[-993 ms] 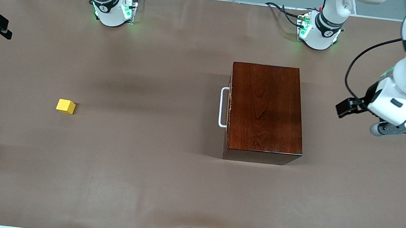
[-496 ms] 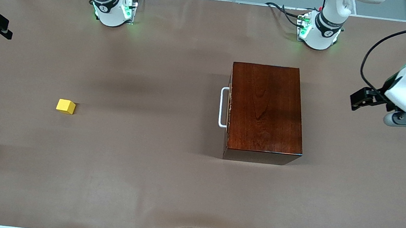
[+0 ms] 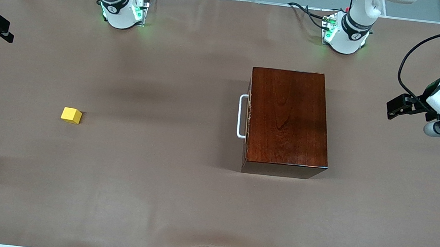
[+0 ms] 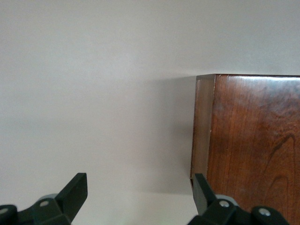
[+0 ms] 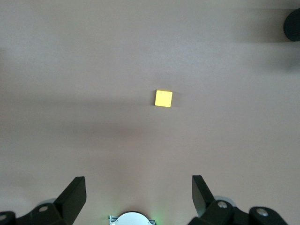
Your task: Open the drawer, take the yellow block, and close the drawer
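**Waiting on the drawer, block already out**

Hovering over the table (image 3: 160, 200) at the left arm's end, the left gripper (image 4: 138, 197) is spread wide w/ nothing held. The drawer (image 3: 248, 116) sits shut in the wooden box (image 3: 287, 119), handle (image 3: 241, 116) running near-to-far and facing the right arm's end. The yellow block (image 3: 71, 115) lies on bare table, well apart from the box. The right gripper (image 5: 138, 196), also wide open and empty, hangs over the block, so it's prob. the nearer arm.

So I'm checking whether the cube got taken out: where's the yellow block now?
The yellow block sits on the bare table toward the right arm's end, well apart from the shut drawer, with neither tool touching it.
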You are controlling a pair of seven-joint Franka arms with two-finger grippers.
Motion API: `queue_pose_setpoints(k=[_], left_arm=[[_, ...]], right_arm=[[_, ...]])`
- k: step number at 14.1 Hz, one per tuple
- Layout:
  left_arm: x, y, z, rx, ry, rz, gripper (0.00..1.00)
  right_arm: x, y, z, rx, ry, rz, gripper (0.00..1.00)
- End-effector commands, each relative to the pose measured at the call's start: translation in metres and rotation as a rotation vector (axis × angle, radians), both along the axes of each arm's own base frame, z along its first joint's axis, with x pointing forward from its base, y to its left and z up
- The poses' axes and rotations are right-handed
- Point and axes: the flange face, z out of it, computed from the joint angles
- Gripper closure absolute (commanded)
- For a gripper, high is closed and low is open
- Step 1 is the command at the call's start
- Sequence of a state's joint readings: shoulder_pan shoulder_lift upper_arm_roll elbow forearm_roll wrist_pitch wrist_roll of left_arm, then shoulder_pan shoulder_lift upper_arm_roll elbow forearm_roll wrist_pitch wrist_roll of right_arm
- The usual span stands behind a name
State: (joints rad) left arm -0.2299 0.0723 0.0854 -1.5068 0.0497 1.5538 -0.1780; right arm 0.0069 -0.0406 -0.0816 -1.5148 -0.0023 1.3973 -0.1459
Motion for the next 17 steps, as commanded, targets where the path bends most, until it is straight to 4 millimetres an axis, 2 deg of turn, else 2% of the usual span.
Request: queue_pose_setpoints(k=[1, 3, 5, 9, 13, 15, 17], left_arm=[[-0.010, 0.004, 0.016, -0.015, 0.001, -0.009, 0.00], [-0.009, 0.006, 0.022, -0.009, -0.011, -0.009, 0.00], [-0.008, 0.016, 0.024, -0.008, -0.013, 0.008, 0.00], [-0.011, 0.022, 0.019, -0.015, 0.015, -0.023, 0.00], [-0.019, 0.020, 0.020, -0.021, 0.015, -0.050, 0.00], [-0.031, 0.027, 0.018, -0.021, 0.020, -0.038, 0.00], [-0.039, 0.025, 0.017, -0.020, 0.002, -0.051, 0.00]], right_arm=[[0.001, 0.004, 0.004, 0.014, -0.003, -0.013, 0.00], [0.001, 0.007, 0.004, 0.014, -0.004, -0.008, 0.00], [0.001, 0.007, 0.004, 0.014, -0.003, -0.007, 0.00], [0.000, 0.007, 0.003, 0.014, 0.004, -0.008, 0.00], [0.000, 0.007, 0.003, 0.014, 0.004, -0.008, 0.00], [0.001, 0.007, 0.003, 0.014, 0.002, -0.007, 0.00], [0.001, 0.007, 0.003, 0.014, 0.002, -0.007, 0.00]])
